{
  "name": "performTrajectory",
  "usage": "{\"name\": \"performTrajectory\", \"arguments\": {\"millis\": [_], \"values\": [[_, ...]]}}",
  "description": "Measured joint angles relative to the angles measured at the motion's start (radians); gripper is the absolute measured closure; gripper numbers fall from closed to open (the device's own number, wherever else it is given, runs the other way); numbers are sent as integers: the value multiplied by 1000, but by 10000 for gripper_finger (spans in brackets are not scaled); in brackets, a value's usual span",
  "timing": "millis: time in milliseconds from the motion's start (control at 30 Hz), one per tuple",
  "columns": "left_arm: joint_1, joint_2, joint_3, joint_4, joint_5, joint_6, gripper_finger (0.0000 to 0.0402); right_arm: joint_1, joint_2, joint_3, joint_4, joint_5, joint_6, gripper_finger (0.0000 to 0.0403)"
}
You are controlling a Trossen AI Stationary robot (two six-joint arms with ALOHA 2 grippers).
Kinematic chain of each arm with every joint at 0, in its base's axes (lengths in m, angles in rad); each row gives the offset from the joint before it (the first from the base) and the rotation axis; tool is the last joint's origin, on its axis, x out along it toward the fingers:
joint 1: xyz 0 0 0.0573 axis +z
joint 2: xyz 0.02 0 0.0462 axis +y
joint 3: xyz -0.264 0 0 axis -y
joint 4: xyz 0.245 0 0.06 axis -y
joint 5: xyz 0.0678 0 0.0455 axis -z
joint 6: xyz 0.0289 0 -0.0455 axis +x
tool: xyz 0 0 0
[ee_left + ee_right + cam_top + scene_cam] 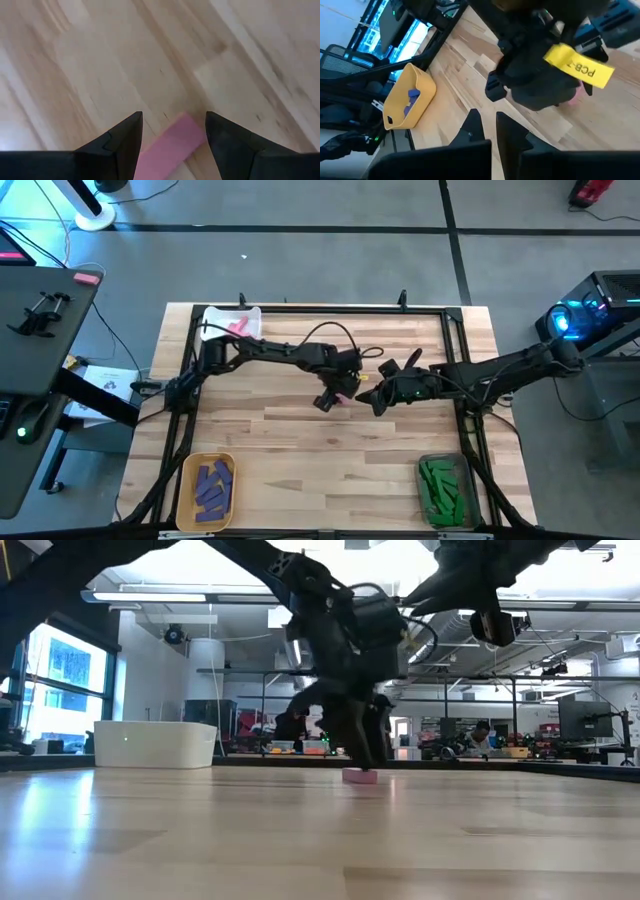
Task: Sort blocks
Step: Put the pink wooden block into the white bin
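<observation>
Two dark arms meet over the middle of the pale wood table (300, 450) in the high view: the left gripper (338, 396) points down at a pink block (346, 397) near the table's centre, and the right gripper (382, 401) hangs just beside it. A white bin (214, 314) at the far left corner holds pink blocks (238, 327), a yellow bin (188, 470) at the near left holds purple blocks (212, 485), and a clear bin (424, 465) at the near right holds green blocks (440, 488). Grey floor surrounds the table.

At table height, the planks run wide and glossy in front, and the pink block (360, 776) lies flat on them under the left gripper (362, 762), whose tips come down to it. The white bin (155, 744) stands at the back (an open workshop with benches, monitors and ceiling lights lies beyond).

Past the left wrist, both fingers (125, 140) stand apart with the pink block (167, 147) lying between them on the wood; a gap shows on either side, so they are spread and grip nothing.

From the right wrist, its own fingers (470, 125) are nearly closed and empty, hovering above the table (470, 80); the yellow bin (400, 95) with purple blocks (412, 95) sits farther off.
</observation>
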Motion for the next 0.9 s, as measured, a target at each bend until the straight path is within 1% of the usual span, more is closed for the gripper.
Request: {"name": "performTrajectory", "arguments": {"millis": [200,400,600,767,867,900], "values": [[18,10,0,-95,0,-4,200,0,0,0,-6,-1,-12,403],[53,10,-5,-114,-1,-12,200,0,0,0,-17,10,-35,403],[82,10,-5,-155,-2,-94,200,0,0,0,-17,10,-60,403],[98,10,-2,-199,-5,-123,200,0,0,0,-17,10,-81,403],[97,-6,12,-274,-1,-137,200,0,0,0,-20,14,-90,403],[95,-16,20,-275,5,-138,200,0,0,0,-22,20,-98,403]]}}
